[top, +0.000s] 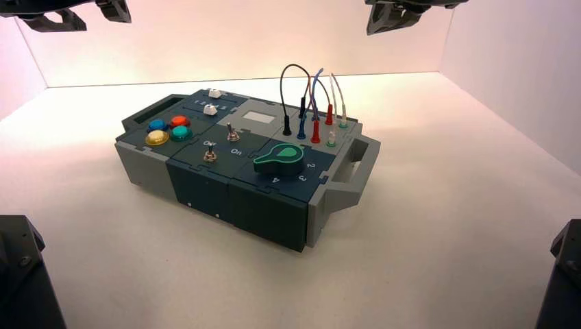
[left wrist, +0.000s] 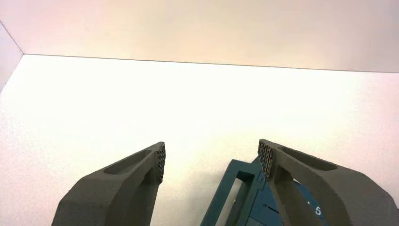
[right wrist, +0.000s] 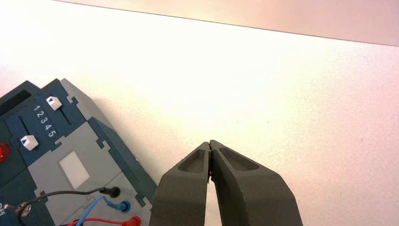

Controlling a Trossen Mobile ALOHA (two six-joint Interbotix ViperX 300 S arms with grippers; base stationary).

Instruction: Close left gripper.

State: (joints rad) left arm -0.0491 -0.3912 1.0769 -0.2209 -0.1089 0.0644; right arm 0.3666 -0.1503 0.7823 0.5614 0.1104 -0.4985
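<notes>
My left gripper (left wrist: 211, 157) is open, its two dark wedge-shaped fingers (left wrist: 141, 174) spread wide with nothing between them. It hangs high above the table behind the box's left end; in the high view it shows at the top left (top: 75, 15). A corner of the blue box (left wrist: 244, 197) with its handle slot lies below it. My right gripper (right wrist: 210, 146) is shut and empty, raised at the top right of the high view (top: 401, 14).
The box (top: 205, 185) stands turned in the middle of the white table, with four coloured buttons (top: 168, 129), two toggle switches (top: 233, 133), a green knob (top: 279, 157), two white sliders (right wrist: 29, 142) and plugged wires (top: 312, 103). Black arm bases (top: 20, 274) fill the lower corners.
</notes>
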